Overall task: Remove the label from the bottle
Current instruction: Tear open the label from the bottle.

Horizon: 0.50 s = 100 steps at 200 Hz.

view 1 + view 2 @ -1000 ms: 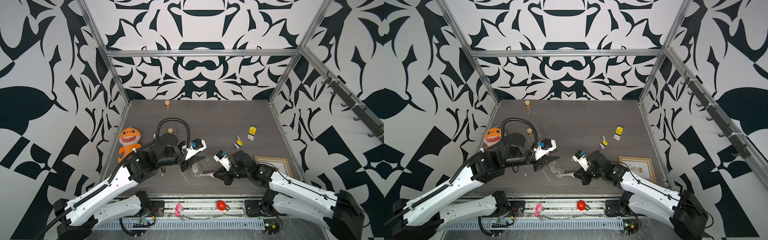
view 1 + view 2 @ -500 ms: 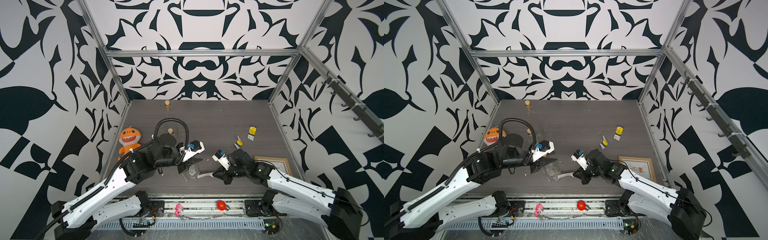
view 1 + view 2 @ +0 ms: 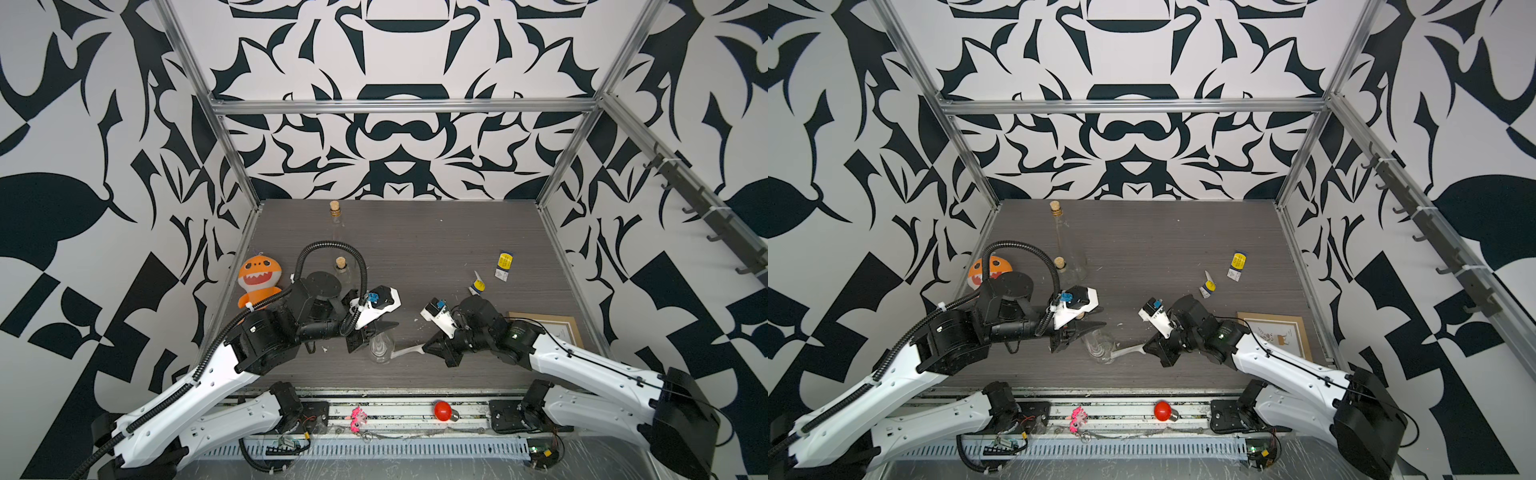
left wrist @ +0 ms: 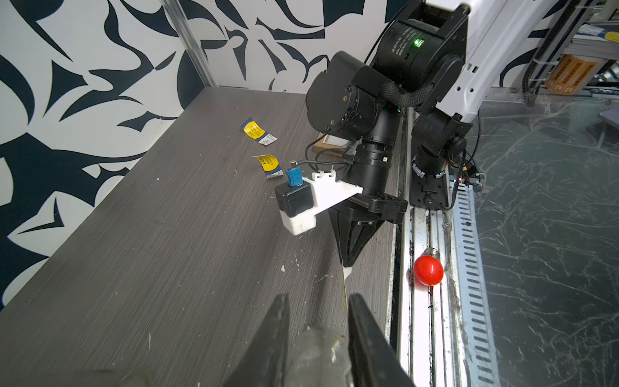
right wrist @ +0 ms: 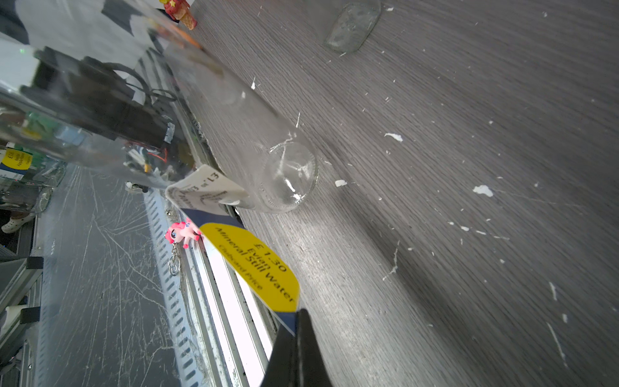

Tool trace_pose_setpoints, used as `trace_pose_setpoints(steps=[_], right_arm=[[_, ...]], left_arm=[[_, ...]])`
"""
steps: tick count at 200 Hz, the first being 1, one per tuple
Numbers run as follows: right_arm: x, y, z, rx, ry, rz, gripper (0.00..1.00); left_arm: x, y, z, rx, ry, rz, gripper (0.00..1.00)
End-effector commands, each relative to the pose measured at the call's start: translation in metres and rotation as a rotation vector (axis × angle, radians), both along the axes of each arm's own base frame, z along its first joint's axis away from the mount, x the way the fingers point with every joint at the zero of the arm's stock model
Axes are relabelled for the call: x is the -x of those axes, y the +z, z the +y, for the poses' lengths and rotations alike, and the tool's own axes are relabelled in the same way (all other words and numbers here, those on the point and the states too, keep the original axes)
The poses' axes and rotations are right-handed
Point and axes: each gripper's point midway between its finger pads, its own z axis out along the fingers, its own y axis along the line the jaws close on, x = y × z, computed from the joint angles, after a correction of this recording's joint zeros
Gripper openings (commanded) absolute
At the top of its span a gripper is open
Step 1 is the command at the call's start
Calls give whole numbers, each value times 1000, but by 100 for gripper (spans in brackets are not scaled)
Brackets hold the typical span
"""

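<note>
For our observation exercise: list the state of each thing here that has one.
left gripper: shut on bottle
right gripper: shut on label
bottle: held, label partly on
label: partly peeled
far corked bottle: upright, stoppered
near corked bottle: upright, stoppered
flat loose label: detached, on table
curled loose label: detached, on table

**Back of the table free, front edge crowded**

We find the table (image 3: 419, 232) bare from its middle out to 12 and 1 o'clock, so a gripper could pass there. At 11 stand a tall corked bottle (image 3: 335, 212) and a shorter one (image 3: 341, 264), with the plush toy (image 3: 255, 277) at 9. Loose stickers (image 3: 505, 263) lie at 2 and a picture frame (image 3: 557, 328) at 4. At 6 the left gripper (image 3: 374, 337), the bottle (image 3: 381, 351) it clamps, the stretched label (image 3: 407, 352) and the right gripper (image 3: 428, 347) pinching it form one barrier — no way through between the arms.
</note>
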Motion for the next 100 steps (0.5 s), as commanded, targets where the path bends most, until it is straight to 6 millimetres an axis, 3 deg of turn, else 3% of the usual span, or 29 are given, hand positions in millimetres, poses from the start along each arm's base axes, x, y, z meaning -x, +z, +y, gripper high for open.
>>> trace_pose_setpoints(steps=[1, 100], right_arm=[[-15, 9, -5, 29, -42, -46, 0], [-15, 11, -5, 31, -36, -42, 0]], left_arm=[[14, 4, 17, -21, -19, 14, 0], [20, -2, 23, -46, -34, 21, 0]])
